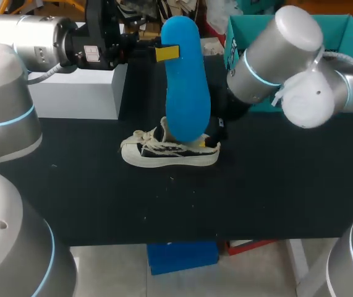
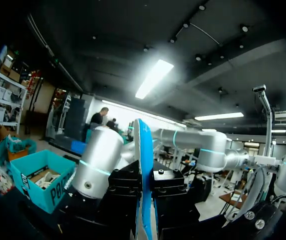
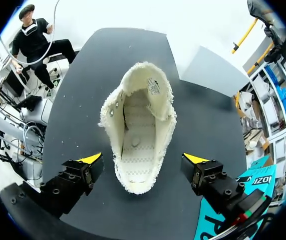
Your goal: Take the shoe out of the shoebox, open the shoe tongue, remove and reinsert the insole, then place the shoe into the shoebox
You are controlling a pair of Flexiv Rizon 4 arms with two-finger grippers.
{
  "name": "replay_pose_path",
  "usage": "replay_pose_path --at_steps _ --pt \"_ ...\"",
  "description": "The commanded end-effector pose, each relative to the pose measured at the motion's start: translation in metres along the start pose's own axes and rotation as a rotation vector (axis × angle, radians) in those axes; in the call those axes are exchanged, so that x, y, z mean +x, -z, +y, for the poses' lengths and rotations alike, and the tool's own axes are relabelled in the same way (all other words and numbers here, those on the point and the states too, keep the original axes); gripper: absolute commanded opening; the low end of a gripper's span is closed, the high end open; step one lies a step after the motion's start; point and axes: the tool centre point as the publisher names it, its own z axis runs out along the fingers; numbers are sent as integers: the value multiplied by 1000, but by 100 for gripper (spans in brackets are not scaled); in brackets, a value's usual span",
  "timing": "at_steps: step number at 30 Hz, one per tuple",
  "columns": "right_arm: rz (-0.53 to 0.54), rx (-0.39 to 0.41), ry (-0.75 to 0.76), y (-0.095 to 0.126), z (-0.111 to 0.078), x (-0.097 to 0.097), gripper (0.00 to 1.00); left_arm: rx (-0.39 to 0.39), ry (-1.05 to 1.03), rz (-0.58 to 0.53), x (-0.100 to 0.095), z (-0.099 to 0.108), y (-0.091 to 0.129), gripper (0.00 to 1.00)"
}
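Left gripper [image 2: 145, 186] is clamped on the upright blue insole [image 1: 185, 80]. Right gripper [image 3: 144, 159] is wide open, with the shoe [image 3: 140, 115] between its fingers.

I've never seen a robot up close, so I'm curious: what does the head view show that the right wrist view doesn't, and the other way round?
Only the head view: the left gripper holding a blue foam insole upright over the cream and black canvas sneaker. Only the right wrist view: the sneaker's bare inside, no insole in it, with the right gripper open, a finger on each side. Both: the sneaker on the black table.
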Motion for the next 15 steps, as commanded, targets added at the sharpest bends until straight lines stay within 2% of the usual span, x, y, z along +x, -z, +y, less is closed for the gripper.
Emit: replay_pose_path --at_steps 1,8,10,15 --pt "-26 -186 -7 -2 -8 2 100 0 -1 -3 0 1 -1 0" --pt "-29 -288 -28 -11 -11 0 100 0 -1 -3 0 1 -1 0" --pt "-51 -341 -44 -14 -12 0 100 0 -1 -3 0 1 -1 0" --pt "-49 -390 -54 -24 -16 0 100 0 -1 -3 0 1 -1 0"
